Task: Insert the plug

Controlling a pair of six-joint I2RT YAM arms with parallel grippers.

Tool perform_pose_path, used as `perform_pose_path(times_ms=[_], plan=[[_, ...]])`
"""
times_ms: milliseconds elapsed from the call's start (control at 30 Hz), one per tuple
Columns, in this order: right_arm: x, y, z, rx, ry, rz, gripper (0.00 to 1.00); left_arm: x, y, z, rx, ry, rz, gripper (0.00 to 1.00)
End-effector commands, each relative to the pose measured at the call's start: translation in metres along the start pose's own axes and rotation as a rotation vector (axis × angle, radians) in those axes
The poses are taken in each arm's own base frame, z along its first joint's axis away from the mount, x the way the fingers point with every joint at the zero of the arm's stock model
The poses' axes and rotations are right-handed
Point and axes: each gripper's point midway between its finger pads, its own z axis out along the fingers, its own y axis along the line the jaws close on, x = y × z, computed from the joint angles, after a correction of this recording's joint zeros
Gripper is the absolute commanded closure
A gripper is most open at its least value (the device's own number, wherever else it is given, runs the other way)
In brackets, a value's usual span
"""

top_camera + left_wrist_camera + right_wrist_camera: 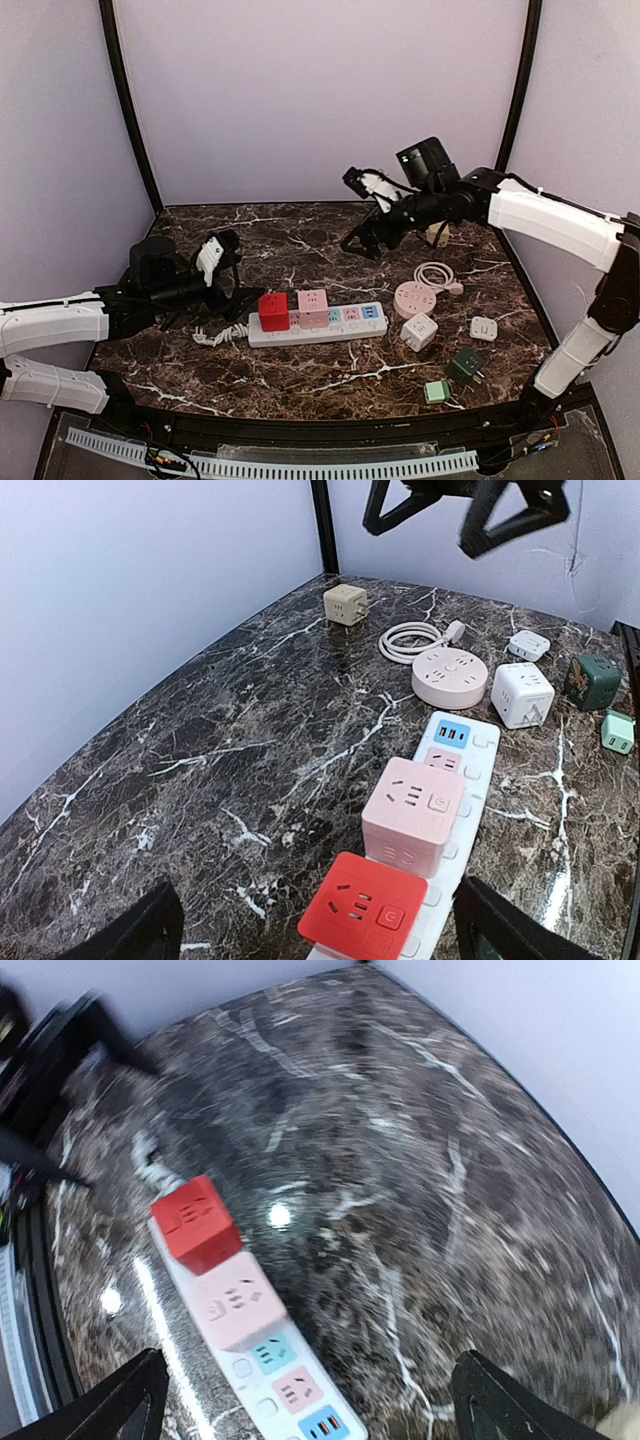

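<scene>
- Dark marble counter point(300, 385), pale walls.
- 1 power strip point(356, 329) holds 2 cube plugs: red plug point(273, 311), pink plug point(313, 305).
- 6 loose adapters point(419, 331) to its right.
- My left hand point(237, 275) and right hand point(357, 212) gape wide, empty.

- A dark, white-veined marble worktop point(300, 240) lay under everything.
- A round pink socket point(414, 298) sat on the right half, with a coiled white cable point(435, 273) just behind it (the join was too small to trace).
- A white cube adapter point(419, 331) stood just in front of it, with a small flat white adapter point(484, 328) further right.
- A dark green cube point(465, 365) and a pale green adapter point(435, 391) sat close together near the front edge.
- A beige cube point(345, 604) stood alone near the back.
- Pale lilac walls point(300, 90) rose behind.
</scene>
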Motion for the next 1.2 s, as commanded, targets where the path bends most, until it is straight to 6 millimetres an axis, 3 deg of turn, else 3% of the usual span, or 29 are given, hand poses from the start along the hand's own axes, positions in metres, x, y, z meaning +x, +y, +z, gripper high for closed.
perform_pose_path(times_ms=[0, 100, 200, 367, 633, 733, 933, 1067, 1167], plan=[[0.092, -0.079, -0.043, 0.377, 0.110, 0.605, 0.01, -0.009, -0.004, -0.004, 0.024, -0.034, -0.025, 0.06], [0.151, -0.072, -0.060, 0.473, 0.200, 0.724, 0.07, -0.010, -0.006, -0.004, 0.032, -0.046, -0.036, 0.06], [0.195, -0.051, -0.058, 0.445, 0.341, 0.754, 0.07, -0.008, -0.010, -0.005, 0.040, -0.050, -0.035, 0.07], [0.220, -0.004, -0.034, 0.170, 0.431, 0.721, 0.04, -0.007, -0.012, -0.007, 0.044, -0.056, -0.032, 0.07], [0.243, 0.011, -0.034, 0.164, 0.511, 0.760, 0.06, -0.004, -0.012, -0.008, 0.041, -0.059, -0.029, 0.07], [0.260, 0.011, -0.035, 0.204, 0.584, 0.783, 0.10, -0.006, -0.012, -0.007, 0.041, -0.062, -0.024, 0.07], [0.276, 0.012, -0.029, 0.214, 0.640, 0.796, 0.25, -0.008, -0.010, -0.006, 0.038, -0.060, -0.024, 0.07], [0.274, 0.014, -0.027, 0.203, 0.633, 0.789, 0.59, -0.010, -0.009, -0.004, 0.036, -0.058, -0.022, 0.07], [0.262, 0.018, -0.025, 0.159, 0.589, 0.765, 0.81, -0.016, -0.009, -0.003, 0.035, -0.072, -0.032, 0.08]])
